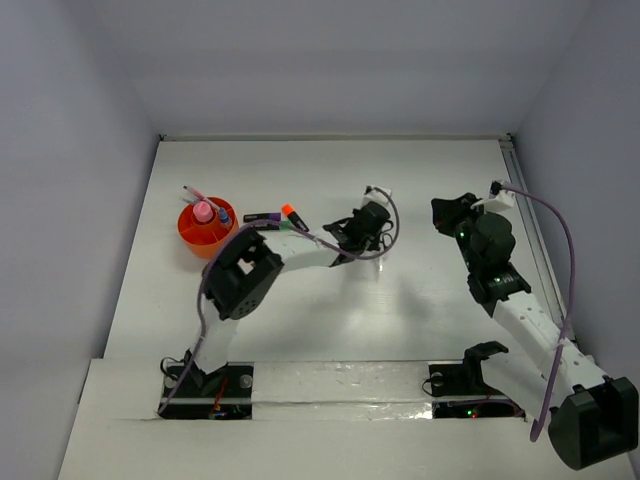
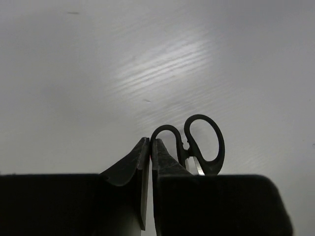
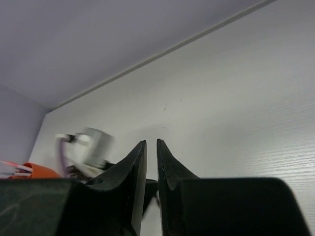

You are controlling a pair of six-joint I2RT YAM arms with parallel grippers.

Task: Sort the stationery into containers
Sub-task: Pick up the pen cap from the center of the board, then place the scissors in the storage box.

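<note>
Left gripper (image 2: 150, 141) pressed shut mid-table, scissors (image 2: 204, 142) pinched by one handle loop between its fingertips, open table (image 2: 98, 73) ahead. Right gripper (image 3: 151, 142) barely parted, holding nothing. Orange holder (image 1: 198, 244) sits far-left.

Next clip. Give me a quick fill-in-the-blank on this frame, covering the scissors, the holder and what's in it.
1. The scissors held in the left gripper have ___ handles.
2. The round holder on the left side of the table is coloured ___.
3. The pink-capped bottle stands ___ the holder.

Missing words: black; orange; inside.
</note>
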